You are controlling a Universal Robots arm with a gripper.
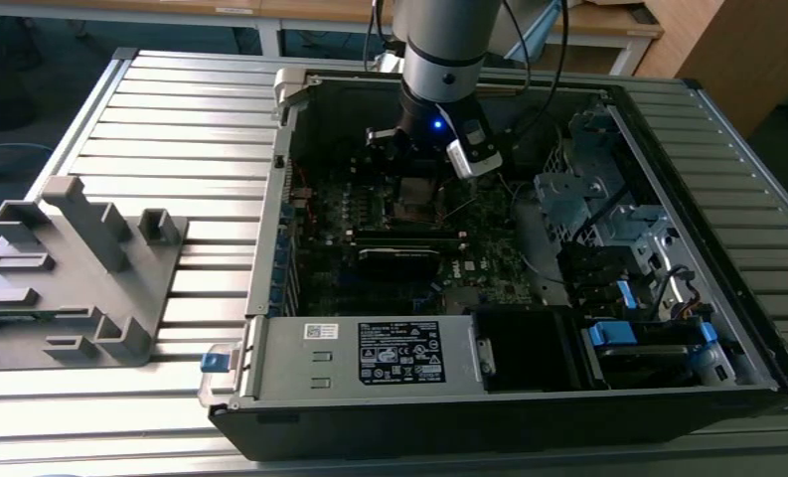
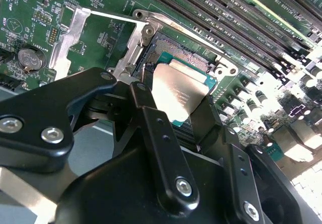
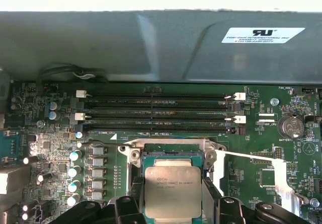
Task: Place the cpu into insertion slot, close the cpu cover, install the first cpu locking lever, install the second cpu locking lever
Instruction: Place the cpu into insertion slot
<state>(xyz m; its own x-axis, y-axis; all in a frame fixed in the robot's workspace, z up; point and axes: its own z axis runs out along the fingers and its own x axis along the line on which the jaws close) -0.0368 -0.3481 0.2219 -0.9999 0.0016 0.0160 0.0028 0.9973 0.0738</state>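
My gripper (image 3: 172,206) is deep inside the open computer case (image 1: 274,298), right over the insertion slot (image 3: 173,155). The cpu (image 3: 172,191), a flat square chip with a dull metal top, sits between my two black fingers (image 2: 142,95), which are shut on its sides. In the second wrist view the cpu (image 2: 178,90) hangs slightly tilted just above the slot's pin field (image 2: 173,50). A silvery bracket (image 2: 132,50) rims the slot and nothing covers the chip's top. A thin silvery locking lever (image 3: 251,156) stretches away from one corner of the slot.
Long black memory slots (image 3: 161,110) run beside the socket, with the case's grey wall (image 3: 151,48) just beyond. A coin battery (image 3: 291,126) and capacitors (image 3: 75,156) flank it. Drive bays and cables (image 1: 606,219) fill the exterior view's right. A grey fixture (image 1: 76,268) stands outside on the slatted table.
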